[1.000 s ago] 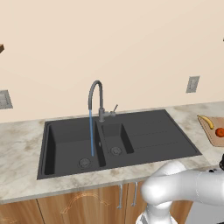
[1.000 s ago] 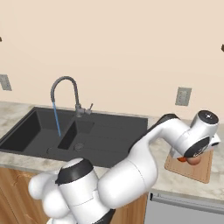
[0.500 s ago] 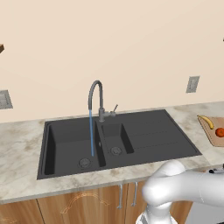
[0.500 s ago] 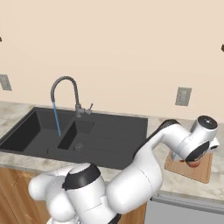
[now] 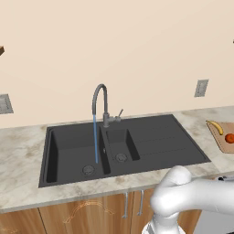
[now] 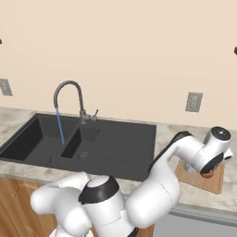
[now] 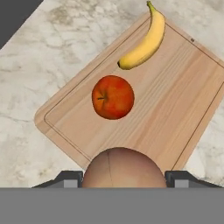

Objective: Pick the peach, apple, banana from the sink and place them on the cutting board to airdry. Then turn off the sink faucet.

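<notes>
In the hand view, the pincer (image 7: 123, 175) grips the peach (image 7: 122, 168), a rounded tan-pink fruit seated between the two dark finger tips (image 7: 68, 178), one on each side. The peach hangs over the near edge of the cutting board (image 7: 175, 105). Farther along the board lies the apple (image 7: 113, 97) (red, stem facing the camera), apart from the peach. Beyond it rests the banana (image 7: 144, 41), close to the apple and near the board's far corner. The board sits on the marbled counter (image 7: 57, 52). Well apart to the left, in the right base view, the sink (image 6: 115, 148) receives a thin blue stream from the sink faucet (image 6: 69, 99).
</notes>
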